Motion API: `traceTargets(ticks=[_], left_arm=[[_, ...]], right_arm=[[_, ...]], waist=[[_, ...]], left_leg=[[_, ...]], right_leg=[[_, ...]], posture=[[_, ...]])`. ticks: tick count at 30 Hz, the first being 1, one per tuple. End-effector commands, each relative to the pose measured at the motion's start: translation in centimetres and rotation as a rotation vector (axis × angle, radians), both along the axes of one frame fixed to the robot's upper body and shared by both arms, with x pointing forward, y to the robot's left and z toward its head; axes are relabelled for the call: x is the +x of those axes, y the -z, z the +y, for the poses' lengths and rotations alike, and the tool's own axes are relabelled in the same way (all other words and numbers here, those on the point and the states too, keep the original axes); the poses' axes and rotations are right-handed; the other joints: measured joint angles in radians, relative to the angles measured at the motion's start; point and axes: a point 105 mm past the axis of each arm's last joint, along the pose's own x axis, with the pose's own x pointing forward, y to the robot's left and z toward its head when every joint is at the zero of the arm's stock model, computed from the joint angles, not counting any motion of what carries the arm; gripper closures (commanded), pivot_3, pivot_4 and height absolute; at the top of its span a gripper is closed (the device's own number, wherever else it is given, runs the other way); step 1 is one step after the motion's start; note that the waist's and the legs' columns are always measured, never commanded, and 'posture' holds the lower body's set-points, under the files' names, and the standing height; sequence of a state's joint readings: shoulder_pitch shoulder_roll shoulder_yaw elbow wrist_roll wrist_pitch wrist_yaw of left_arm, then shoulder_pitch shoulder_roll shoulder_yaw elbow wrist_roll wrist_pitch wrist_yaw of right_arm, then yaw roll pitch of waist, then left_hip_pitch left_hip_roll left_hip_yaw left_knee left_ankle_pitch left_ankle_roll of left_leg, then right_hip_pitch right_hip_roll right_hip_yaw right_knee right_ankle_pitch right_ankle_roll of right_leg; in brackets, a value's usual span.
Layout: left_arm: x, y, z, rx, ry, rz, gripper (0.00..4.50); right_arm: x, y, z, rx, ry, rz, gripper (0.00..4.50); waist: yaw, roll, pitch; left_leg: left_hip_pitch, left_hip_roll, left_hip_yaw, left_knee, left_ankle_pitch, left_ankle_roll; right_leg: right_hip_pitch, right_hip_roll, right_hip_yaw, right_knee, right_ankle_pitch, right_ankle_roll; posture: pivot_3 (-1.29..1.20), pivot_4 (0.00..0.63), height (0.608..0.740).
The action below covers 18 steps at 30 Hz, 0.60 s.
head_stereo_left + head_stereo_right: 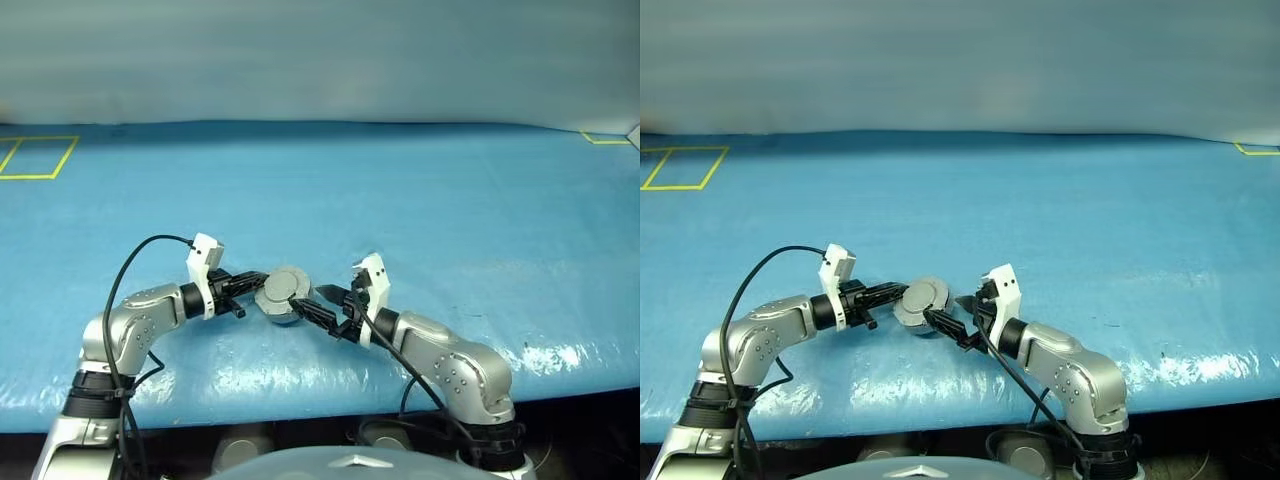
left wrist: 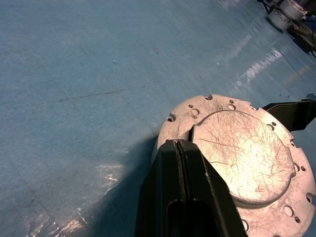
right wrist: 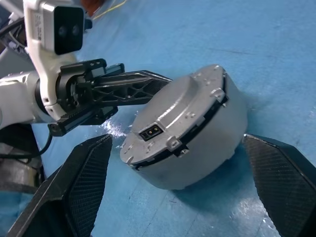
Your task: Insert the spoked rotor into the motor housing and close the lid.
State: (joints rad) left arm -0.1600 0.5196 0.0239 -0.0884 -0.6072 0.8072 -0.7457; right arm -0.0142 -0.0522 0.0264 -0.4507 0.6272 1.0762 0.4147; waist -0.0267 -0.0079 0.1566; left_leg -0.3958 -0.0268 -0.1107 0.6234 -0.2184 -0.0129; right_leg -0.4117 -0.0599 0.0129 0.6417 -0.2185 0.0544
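The motor housing (image 3: 217, 143), a round grey metal puck, sits on the blue table near the front edge. The lid (image 2: 247, 153) lies down over it, plain scratched grey face up; a dark gap shows along one side between lid and housing. The spoked rotor is hidden. My left gripper (image 1: 262, 283) is shut, and its paired fingertips (image 2: 178, 144) rest on the lid's rim. My right gripper (image 1: 313, 299) is open, with one finger (image 3: 84, 173) on each side of the housing and apart from it.
A yellow tape rectangle (image 1: 35, 157) marks the table's far left and a yellow tape corner (image 1: 605, 140) its far right. The blue cover (image 1: 420, 200) stretches wide behind the housing. The table's front edge (image 1: 300, 415) runs just below both arms.
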Motion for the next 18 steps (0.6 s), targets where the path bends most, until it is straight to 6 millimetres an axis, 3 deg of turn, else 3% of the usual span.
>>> traceTargets(ticks=[1, 7, 8, 10, 13, 18], left_arm=[[-0.5, 1.0, -0.1, 0.017, 0.007, 0.035, 4.5], [-0.5, 0.6, -0.2, 0.01, -0.002, 0.01, 4.5], [-0.4, 0.5, -0.1, 0.006, -0.005, 0.005, 4.5], [-0.4, 0.5, -0.1, 0.004, -0.01, -0.001, 4.5], [-0.3, 0.4, -0.1, 0.004, -0.013, -0.007, 4.5], [-0.4, 0.5, 0.0, 0.007, -0.021, -0.01, 4.5]], right_arm=[[0.1, 0.1, -0.1, 0.044, 0.055, 0.081, 0.05], [-0.5, 1.3, 1.1, 0.077, 0.075, 0.232, 0.05], [-0.5, 1.4, 1.3, 0.078, 0.072, 0.243, 0.23], [-0.6, 1.4, 1.5, 0.085, 0.068, 0.258, 0.64], [-0.6, 1.2, 1.9, 0.11, 0.06, 0.268, 1.7], [-0.2, 0.2, 2.5, 0.189, 0.067, 0.265, 3.06]], waist=[[0.0, 0.0, 0.0], [0.0, 0.0, 0.0], [0.0, 0.0, 0.0], [0.0, 0.0, 0.0], [-0.002, 0.0, 0.0], [-0.008, 0.001, 0.0]], left_leg=[[0.0, 0.0, 0.0, 0.0, 0.0, 0.0], [0.0, 0.0, 0.0, -0.001, 0.0, 0.0], [0.0, 0.0, 0.0, -0.001, 0.0, 0.0], [0.0, 0.0, 0.0, -0.001, 0.0, 0.0], [0.0, 0.0, 0.001, -0.001, 0.0, 0.0], [0.002, 0.001, 0.002, -0.001, 0.0, 0.0]], right_leg=[[0.0, 0.0, 0.0, 0.0, 0.0, 0.0], [0.0, 0.0, 0.0, 0.0, 0.0, -0.001], [0.0, 0.0, 0.0, 0.0, 0.0, -0.001], [0.0, -0.001, 0.0, -0.001, 0.0, -0.001], [0.0, 0.0, 0.0, 0.0, -0.001, -0.001], [0.001, 0.001, 0.0, 0.001, -0.001, -0.001]], posture=[[0.0, 0.15, 0.74], [0.0, 0.15, 0.74], [0.0, 0.15, 0.74], [0.0, 0.15, 0.74], [0.0, 0.15, 0.74], [0.0, 0.15, 0.74]])
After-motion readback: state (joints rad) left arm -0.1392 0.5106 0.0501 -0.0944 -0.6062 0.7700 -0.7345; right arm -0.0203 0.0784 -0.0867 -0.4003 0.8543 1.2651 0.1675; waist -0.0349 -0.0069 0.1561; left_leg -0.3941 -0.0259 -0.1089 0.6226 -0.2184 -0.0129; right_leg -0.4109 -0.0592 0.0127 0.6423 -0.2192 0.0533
